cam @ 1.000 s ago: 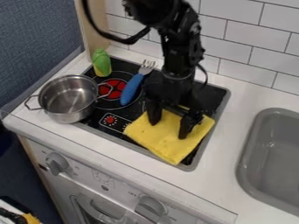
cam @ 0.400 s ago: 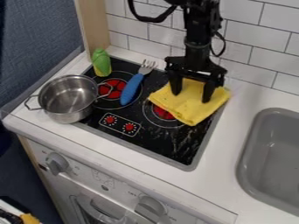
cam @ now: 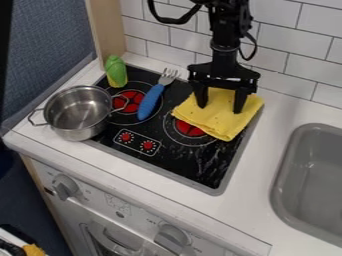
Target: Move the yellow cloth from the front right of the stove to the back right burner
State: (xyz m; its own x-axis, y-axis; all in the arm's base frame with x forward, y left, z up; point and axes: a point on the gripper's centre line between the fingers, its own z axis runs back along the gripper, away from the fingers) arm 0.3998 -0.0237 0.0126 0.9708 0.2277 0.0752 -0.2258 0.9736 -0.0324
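Covering part of black stovetop (cam: 190, 167): yellow cloth (cam: 220, 116); tiled wall (cam: 287, 50) behind.

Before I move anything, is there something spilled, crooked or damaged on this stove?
Pale streaks mark the black cooktop toward the sink, perhaps smears or glare. The steel pot sits across its opposite edge, partly off. I see no damage.

The cloth (cam: 222, 116) is showing soft, matt yellow fabric. The pot (cam: 75, 111) is gleaming in smooth silvery metal. The fork (cam: 153, 97) is pairing shiny metal-looking tines with a smooth blue plastic-looking handle, and the corn (cam: 116, 73) is looking like smooth plastic. The stovetop (cam: 180, 165) is shining glossy black, with whitish streaks marking it. The surface (cam: 283, 111) is looking smooth and white; pale wood grain is covering the post (cam: 107, 29).
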